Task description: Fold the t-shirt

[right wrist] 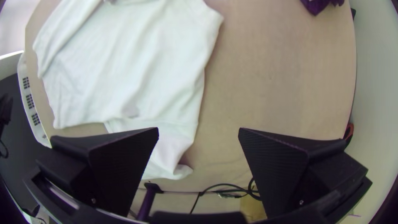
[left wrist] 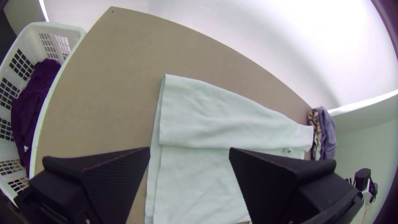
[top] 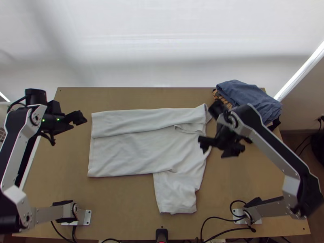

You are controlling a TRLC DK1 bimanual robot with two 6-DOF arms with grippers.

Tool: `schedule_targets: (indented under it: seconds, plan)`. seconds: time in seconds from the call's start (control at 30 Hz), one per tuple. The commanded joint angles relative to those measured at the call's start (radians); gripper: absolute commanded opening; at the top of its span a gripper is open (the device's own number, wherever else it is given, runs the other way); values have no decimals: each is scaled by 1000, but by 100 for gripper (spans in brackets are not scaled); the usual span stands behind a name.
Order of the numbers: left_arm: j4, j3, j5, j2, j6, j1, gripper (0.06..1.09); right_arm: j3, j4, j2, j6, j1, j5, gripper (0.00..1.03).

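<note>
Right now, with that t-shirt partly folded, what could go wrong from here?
The near sleeve sticks out from the t-shirt, so it could bunch when folded in. The far side's folded strip is held by neither gripper and might slip open if tugged. The right gripper hangs open near the clothes pile and could snag it.

The t-shirt (top: 137, 152) is matt cloth, the table (top: 121, 206) smooth wood, the basket (left wrist: 76, 35) pale plastic.
</note>
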Motion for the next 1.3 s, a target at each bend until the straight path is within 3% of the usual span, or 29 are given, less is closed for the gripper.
schedule_targets:
  seconds: [0.0, 0.23, 0.37, 0.57, 0.77, 0.97, 1.13, 1.17, 1.23, 1.27]
  plan:
    - [5, -52, -23, -65, 38, -1, 99, -101, -18, -102, 40, 66, 4, 90]
    - [-2, -104, -32, -138, 58, -1, 99, -236, -34, -165, 173, 155, 10, 90]
    - [-3, -126, -34, -174, 81, -9, 99, -310, 9, -163, 160, 227, 4, 90]
    - [-11, -150, -59, -206, 95, -20, 99, -411, 170, -191, 95, 326, -59, 81]
    - [-26, -152, -68, -224, 110, -13, 99, -399, 160, -179, 94, 381, -62, 78]
    - [-32, -146, -78, -226, 118, -6, 99, -402, 167, -185, 90, 385, -61, 78]
    - [-31, -144, -80, -224, 115, -12, 99, -426, 247, -172, 94, 316, -59, 78]
    - [-31, -144, -82, -224, 115, -13, 99, -432, 270, -174, 89, 303, -62, 76]
    - [-32, -143, -85, -224, 115, -17, 99, -449, 333, -185, 83, 267, -78, 59]
    - [-32, -140, -85, -224, 115, -17, 99, -465, 370, -198, 84, 250, -99, 56]
